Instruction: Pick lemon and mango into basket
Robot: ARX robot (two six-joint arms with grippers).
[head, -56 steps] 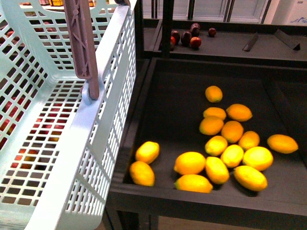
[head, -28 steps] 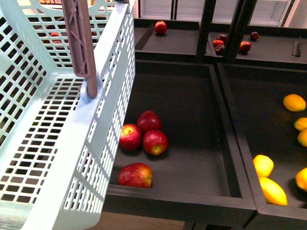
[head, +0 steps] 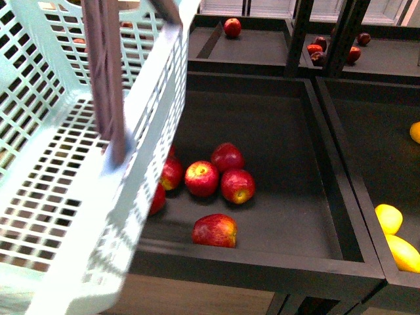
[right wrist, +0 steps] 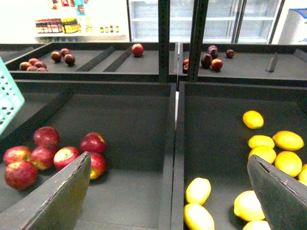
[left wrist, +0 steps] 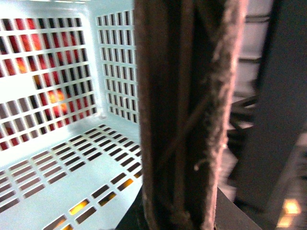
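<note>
The pale mint-blue basket (head: 152,125) fills the left of the front view, tilted and blurred, with its brown handle (head: 105,79) upright. In the left wrist view the handle (left wrist: 182,110) fills the middle, with the basket's slotted wall (left wrist: 57,72) behind it. My left gripper (left wrist: 178,219) is shut on the handle. Several lemons (right wrist: 198,190) lie in the right-hand dark bin, two of them at the front view's right edge (head: 388,218). My right gripper (right wrist: 168,201) is open and empty above the divider between the bins. No long slim mango shows.
Red apples (head: 216,177) lie in the middle dark bin, seen also in the right wrist view (right wrist: 48,153). A raised divider (right wrist: 175,143) separates the apple and lemon bins. Back shelves hold dark plums and red fruit (right wrist: 211,52). Black uprights (head: 298,33) stand behind.
The front view has swung from the lemon bin to the apple bin. The lemons now show only at the right edge. The basket has shifted and is now blurred.
</note>
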